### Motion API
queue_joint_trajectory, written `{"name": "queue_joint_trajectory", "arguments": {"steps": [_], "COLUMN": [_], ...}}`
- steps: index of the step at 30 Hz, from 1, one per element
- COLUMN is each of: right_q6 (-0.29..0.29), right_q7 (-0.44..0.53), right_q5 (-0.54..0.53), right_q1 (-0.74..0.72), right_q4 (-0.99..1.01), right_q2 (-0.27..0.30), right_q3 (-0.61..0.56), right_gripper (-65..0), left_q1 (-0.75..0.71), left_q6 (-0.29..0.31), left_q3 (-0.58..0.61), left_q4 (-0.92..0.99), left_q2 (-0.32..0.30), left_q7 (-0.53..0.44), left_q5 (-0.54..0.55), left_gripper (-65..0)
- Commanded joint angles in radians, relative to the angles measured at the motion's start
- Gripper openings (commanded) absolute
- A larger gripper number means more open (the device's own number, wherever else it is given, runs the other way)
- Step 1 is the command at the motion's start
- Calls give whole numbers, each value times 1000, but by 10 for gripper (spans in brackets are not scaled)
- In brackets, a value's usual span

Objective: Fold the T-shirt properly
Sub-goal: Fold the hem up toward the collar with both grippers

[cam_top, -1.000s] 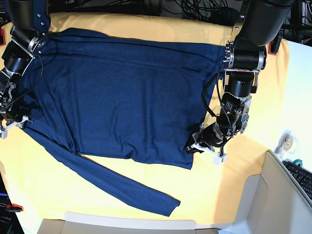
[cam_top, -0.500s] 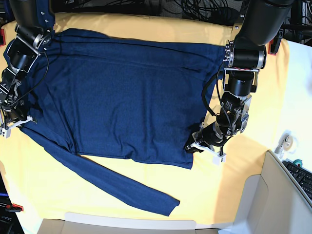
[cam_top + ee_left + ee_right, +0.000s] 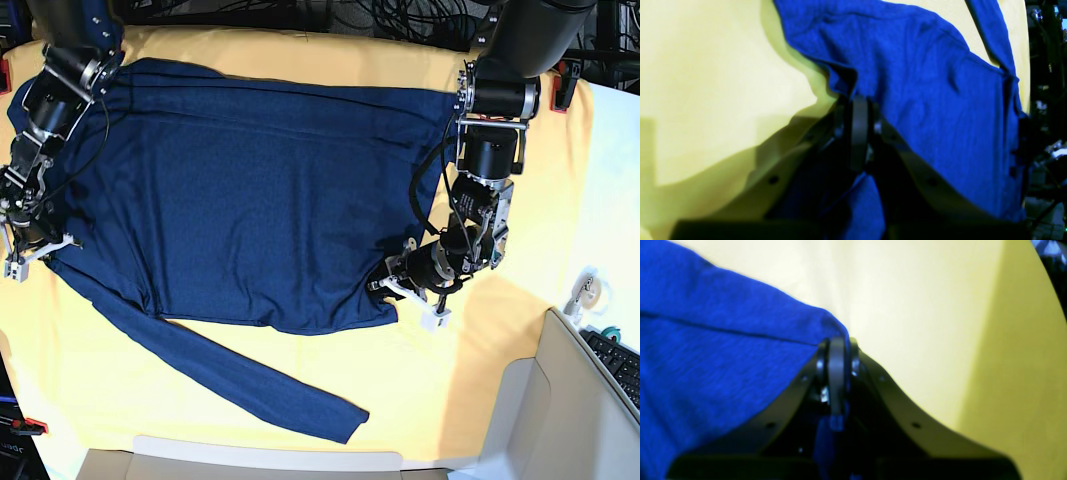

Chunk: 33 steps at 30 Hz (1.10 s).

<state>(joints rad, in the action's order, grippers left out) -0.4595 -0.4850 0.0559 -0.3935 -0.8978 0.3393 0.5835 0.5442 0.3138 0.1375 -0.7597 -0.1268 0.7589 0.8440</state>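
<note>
A lab bench: tangled cables (image 3: pixel 400 20) behind, keyboard (image 3: pixel 620 365) alongside.

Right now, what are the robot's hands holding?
Both hold the T-shirt: left hand pinches its bottom hem corner, right hand its edge by the sleeve.

No legible text, label, brand or number found in any view. The T-shirt (image 3: pixel 250 190) bears no print.

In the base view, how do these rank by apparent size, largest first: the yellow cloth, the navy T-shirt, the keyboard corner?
1. Yellow cloth, spread beneath everything.
2. T-shirt, lying on it.
3. Keyboard; only a corner shows at the frame edge, so its full size is unknown.
</note>
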Motion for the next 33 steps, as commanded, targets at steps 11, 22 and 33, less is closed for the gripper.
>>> {"name": "queue_joint_trajectory", "arguments": {"steps": [11, 22, 33], "right_q6": [-12, -12, -12], "right_q7": [4, 4, 4], "right_q5": [-8, -24, -110], "right_q1": [166, 268, 408], "right_q4": [-304, -478, -624], "right_q2": [-18, -15, -13], "right_q3": [0, 3, 6], "right_gripper": [-650, -650, -650], "left_q1": [-78, -241, -381], "left_q6": [9, 9, 9], "left_q3": [-5, -6, -22], "left_q4": [-280, -554, -769], "left_q2": [-110, -176, -261], "left_q7": [21, 21, 21], "left_q5": [14, 16, 16], "left_gripper": [-650, -650, -650]}}
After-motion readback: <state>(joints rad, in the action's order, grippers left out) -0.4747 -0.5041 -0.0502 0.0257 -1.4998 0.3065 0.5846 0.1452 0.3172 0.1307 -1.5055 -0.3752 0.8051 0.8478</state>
